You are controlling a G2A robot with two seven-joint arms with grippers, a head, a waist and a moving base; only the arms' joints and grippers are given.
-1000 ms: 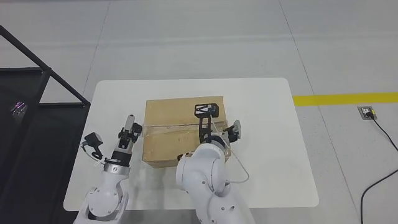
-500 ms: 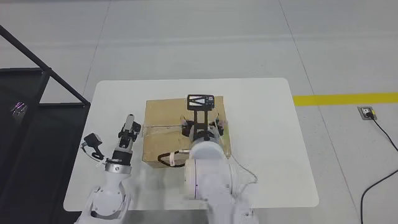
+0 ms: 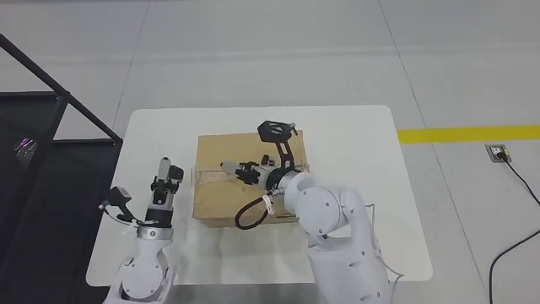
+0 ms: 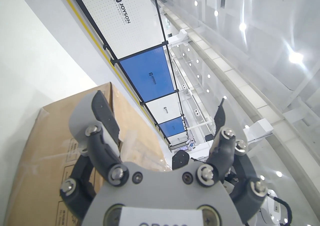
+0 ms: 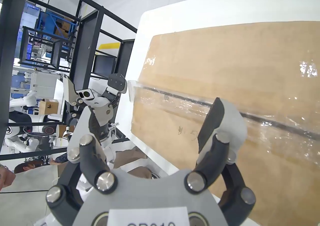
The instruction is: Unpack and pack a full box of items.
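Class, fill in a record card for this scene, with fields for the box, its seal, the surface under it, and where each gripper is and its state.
box: brown cardboard, flaps shut
seal: clear tape along the top seam
surface: white table
left gripper: open, beside the box's side, holding nothing
right gripper: open, above the box top near the tape, holding nothing

Brown cardboard box [image 3: 226, 150] is sitting flat at the middle of the white table [image 3: 363, 143]. Flaps are lying closed, with wrinkled clear tape [image 3: 209, 171] running along the centre seam.
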